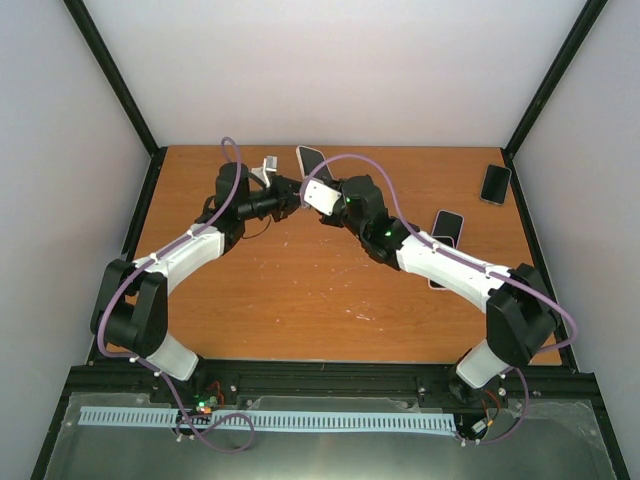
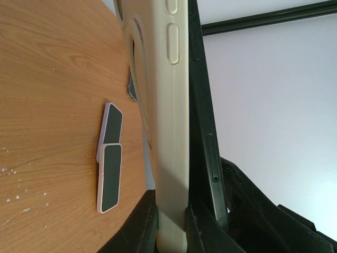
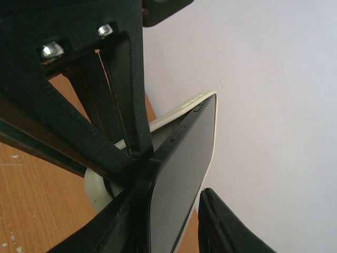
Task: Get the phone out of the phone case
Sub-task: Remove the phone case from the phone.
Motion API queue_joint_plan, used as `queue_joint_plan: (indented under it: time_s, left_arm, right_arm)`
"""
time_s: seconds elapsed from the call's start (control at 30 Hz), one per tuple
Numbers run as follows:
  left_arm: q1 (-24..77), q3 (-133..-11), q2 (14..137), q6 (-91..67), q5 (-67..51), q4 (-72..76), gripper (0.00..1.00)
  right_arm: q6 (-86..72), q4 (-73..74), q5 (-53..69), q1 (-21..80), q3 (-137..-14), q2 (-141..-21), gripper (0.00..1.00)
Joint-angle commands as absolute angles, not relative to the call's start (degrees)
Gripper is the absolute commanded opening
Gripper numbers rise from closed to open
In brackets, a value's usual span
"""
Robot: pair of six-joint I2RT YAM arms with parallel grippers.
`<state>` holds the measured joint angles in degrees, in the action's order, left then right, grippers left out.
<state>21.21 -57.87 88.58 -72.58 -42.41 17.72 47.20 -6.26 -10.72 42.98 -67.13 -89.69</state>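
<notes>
Bolted at the near edge, two arms bending inward to meet over the far half of the surface [image 1: 300,300]. Closest in the left wrist view, the left pincer [image 2: 171,232], squeezed almost fully closed on one end of the cream phone case [image 2: 163,105], holding it on edge and apparently lifted off the wood, side buttons facing the camera. Right against the case, the dark phone [image 2: 202,132], its long side seemingly eased a little out of the case lip, though the far corner looks seated in the rim from the right wrist. Opposite, the right pincer [image 3: 174,221], fingers partway apart and straddling the phone's screen and back; impossible to tell whether pressing on the glass or merely bracketing it. Judged to be mid-extraction: case anchored, phone not yet free. Next move, by this reading: close the right fingers firmly on the phone alone, clear of the cream lip, then lever or draw it away from the case while keeping the left grip steady. Risk of catching the case edge together with the phone, or of slipping on smooth glass. Farther off, flat on the wood, two spare phones [image 2: 110,179] overlapping end to end, and another phone [image 1: 496,183] near the far right corner.
</notes>
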Motion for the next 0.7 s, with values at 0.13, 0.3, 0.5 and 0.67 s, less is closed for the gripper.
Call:
queue_joint_plan:
  time_s: [0.13,0.3,0.5,0.67]
  left_arm:
    - [25.63,-58.12,86.77,-73.96,-61.61,23.93,0.01]
    - [26.16,-58.38,87.28,-73.91,-62.58,24.54,0.01]
    - [27.30,-58.40,87.30,-73.36,-63.27,24.70,0.01]
    - [27.42,-58.36,87.16,-72.39,-63.23,23.83,0.01]
  right_arm:
    - [51.94,-27.40,-20.76,40.60,-64.08,-94.58,0.30]
    - [53.17,-30.39,-20.63,40.61,-63.91,-96.27,0.28]
    - [54.58,-32.09,-19.00,40.61,-64.15,-98.38,0.29]
    - [53.41,-29.20,-17.81,40.61,-65.20,-98.39,0.22]
